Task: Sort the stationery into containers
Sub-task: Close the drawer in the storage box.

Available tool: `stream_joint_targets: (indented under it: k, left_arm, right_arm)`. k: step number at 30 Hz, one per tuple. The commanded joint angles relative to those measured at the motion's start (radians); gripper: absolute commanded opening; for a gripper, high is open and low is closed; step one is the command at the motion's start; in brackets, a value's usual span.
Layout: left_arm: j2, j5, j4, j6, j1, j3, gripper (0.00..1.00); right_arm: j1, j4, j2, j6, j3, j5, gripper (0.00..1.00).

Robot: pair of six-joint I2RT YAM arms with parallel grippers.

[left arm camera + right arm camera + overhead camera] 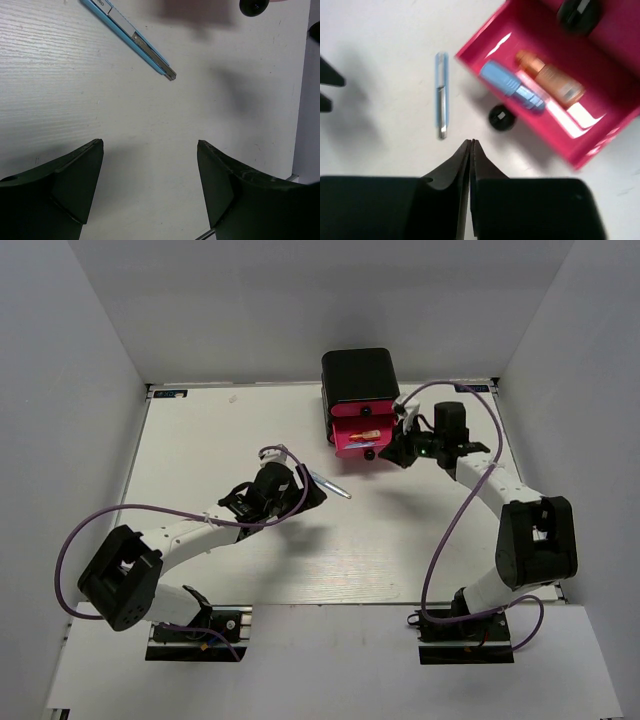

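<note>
The left gripper [150, 150] hangs low over the white wood-grain table [60, 100] with its jaws spread wide and nothing between them. The slim light-blue box cutter with a metal blade channel lies flat on the table ahead of the fingers and off to their left, touching neither, its metal end pointing back toward the gap. The wide spread looks meant to let the fingers straddle the thin handle once the arm reaches forward. The box cutter lies at a slant to the jaws, so a turn of the wrist would likely help.

The right gripper [471, 145] has its two black fingers pressed together, holding nothing. Just ahead of its tips and a little to the right sits the small round black knob [501, 117] of the pulled-out glossy pink drawer [600, 135], which belongs to the rounded black box [358, 375]. Inside the drawer, further ahead and to the right, a short blue capped marker [512, 86] and an orange capped marker [550, 77] lie side by side. The drawer probably stands open so the box cutter can be dropped in, and the pinched fingers by the knob seem placed to tend it. From overhead, the box cutter appears to be the only item outside the drawer
</note>
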Motion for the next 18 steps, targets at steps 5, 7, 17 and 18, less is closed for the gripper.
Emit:
stream_joint_targets:
  k: [5,7,17,18]
  left_arm:
    - [-0.001,0.010,0.011,0.017,-0.001,0.045,0.85]
    - [-0.001,0.010,0.011,0.017,-0.001,0.045,0.85]
    - [-0.013,0.001,-0.008,0.027,-0.001,0.045,0.85]
    - [-0.013,0.001,-0.008,0.027,-0.001,0.045,0.85]
  right_arm:
    - [-0.004,0.032,0.022,0.278,-0.096,-0.112,0.35]
    - [0.001,0.077,0.036,0.363,-0.105,-0.112,0.45]
    - [0.011,0.359,0.137,0.698,-0.153,0.016,0.61]
    - [0.016,0.368,0.151,0.705,-0.148,0.035,0.61]
